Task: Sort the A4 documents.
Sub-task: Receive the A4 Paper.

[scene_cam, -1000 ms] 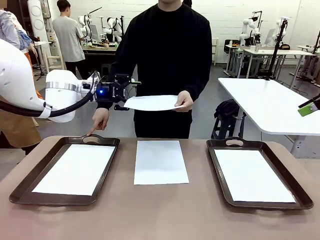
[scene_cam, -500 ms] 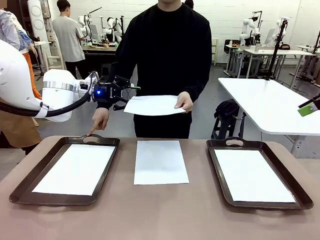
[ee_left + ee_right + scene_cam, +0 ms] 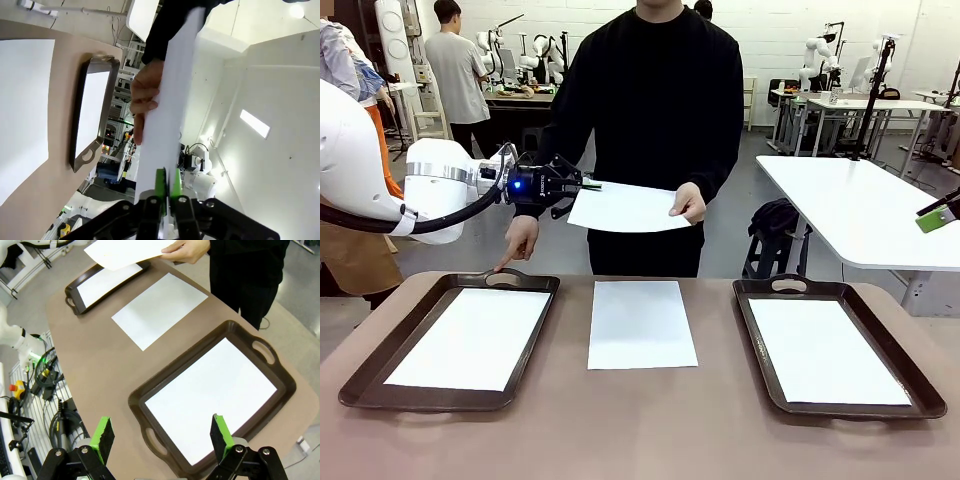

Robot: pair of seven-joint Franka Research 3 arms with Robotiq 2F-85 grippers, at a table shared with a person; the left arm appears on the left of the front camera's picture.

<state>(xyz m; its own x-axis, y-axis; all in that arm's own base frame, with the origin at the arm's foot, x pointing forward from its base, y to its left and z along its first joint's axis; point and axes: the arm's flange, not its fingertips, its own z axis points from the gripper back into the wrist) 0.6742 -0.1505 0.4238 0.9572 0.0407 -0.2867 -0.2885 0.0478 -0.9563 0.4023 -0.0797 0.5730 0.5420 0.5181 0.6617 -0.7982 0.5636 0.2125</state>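
Left hand [image 3: 585, 186] clamps the near edge of the A4 document [image 3: 628, 208] the person's hand [image 3: 690, 203] offers level beyond it; right hand [image 3: 162, 437] gapes apart

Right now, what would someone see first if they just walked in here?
A sheet of paper hangs in the air in front of the person, the left gripper pinching one end and the person's hand holding the other. The person's other hand points at the handle of the left tray. Another sheet lies on the bare table between that tray and the right tray, each with white paper inside.
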